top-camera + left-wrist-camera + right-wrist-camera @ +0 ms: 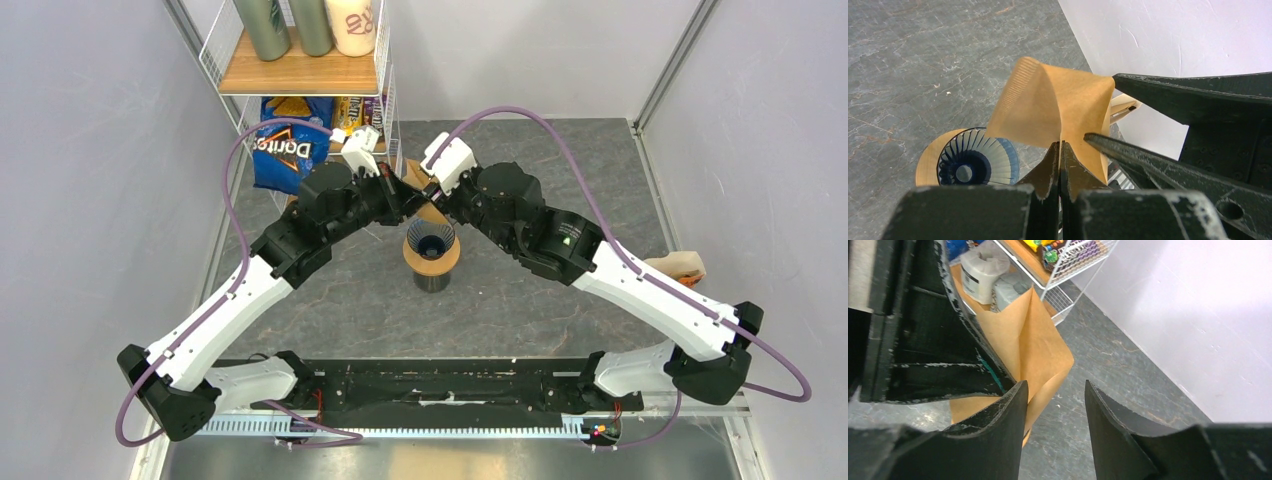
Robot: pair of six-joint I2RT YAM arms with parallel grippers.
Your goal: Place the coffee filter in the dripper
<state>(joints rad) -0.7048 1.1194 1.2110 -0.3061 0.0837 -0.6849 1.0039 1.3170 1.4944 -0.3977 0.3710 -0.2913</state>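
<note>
The light-brown paper coffee filter (pixel 1058 105) hangs half-spread in the air, pinched at its lower fold by my left gripper (pixel 1061 145), which is shut on it. Below and to the left stands the dark blue ribbed dripper (pixel 975 160), seated in a tan wooden ring (pixel 928 162). From above, the dripper (pixel 431 243) sits on a dark cup (pixel 431 282), just in front of both gripper heads. My right gripper (pixel 1055 382) is open, its left finger against the filter (pixel 1038 345) and both filter and floor showing in its gap. Its fingers (pixel 1168 95) straddle the filter's right flap.
A white wire shelf (pixel 300 70) with bottles and a blue Doritos bag (pixel 290 150) stands at the back left, close behind the left gripper. An orange-and-white holder (pixel 680 266) lies at the table's right edge. White walls enclose both sides.
</note>
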